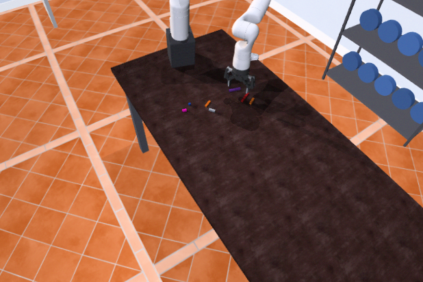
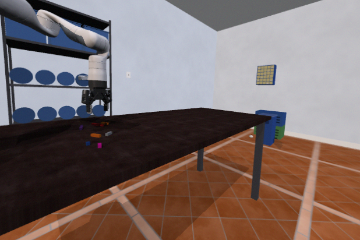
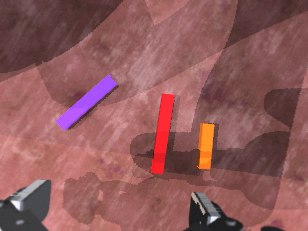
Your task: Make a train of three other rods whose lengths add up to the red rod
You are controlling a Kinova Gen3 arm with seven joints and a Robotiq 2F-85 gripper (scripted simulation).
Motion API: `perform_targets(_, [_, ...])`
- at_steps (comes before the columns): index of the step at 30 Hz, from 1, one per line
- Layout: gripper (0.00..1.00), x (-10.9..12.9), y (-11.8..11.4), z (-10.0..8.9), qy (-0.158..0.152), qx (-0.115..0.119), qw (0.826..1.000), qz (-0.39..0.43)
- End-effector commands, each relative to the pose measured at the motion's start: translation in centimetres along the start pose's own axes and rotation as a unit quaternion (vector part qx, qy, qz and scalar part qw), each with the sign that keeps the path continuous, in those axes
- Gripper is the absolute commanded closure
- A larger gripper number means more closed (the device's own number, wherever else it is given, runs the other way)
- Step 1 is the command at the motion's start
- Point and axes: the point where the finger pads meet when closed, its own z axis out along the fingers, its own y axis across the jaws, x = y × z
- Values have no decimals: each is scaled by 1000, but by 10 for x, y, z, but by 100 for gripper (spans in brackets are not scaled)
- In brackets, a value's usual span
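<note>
My gripper is open and empty. It hovers above the table over the far group of rods. In the wrist view the red rod lies flat, with an orange rod beside it on the right, apart and roughly parallel. A purple rod lies to the left, slanted. My fingertips show at the bottom edge of that view. In the top view a second orange rod, a grey rod, a blue rod and a magenta rod lie apart from each other to the left of the red rod.
The robot base stands at the table's far end. A shelf with blue discs stands right of the table. The table edge runs well to the left of the magenta rod.
</note>
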Motion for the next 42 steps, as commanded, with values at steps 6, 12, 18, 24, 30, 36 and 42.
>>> perform_targets(6, [0, -3, 2, 0, -2, -3, 990, -143])
perform_targets(12, [0, -3, 2, 0, -2, -3, 968, -251])
perform_targets(18, [0, -3, 2, 0, -2, -2, 948, -318])
perform_targets(24, [0, -3, 2, 0, -2, -2, 915, -403])
perform_targets(30, [0, -3, 3, 0, -2, -1, 894, -449])
perform_targets(36, [0, -3, 3, 1, -2, -1, 874, -485])
perform_targets(42, [0, -3, 3, 1, -2, -1, 861, -508])
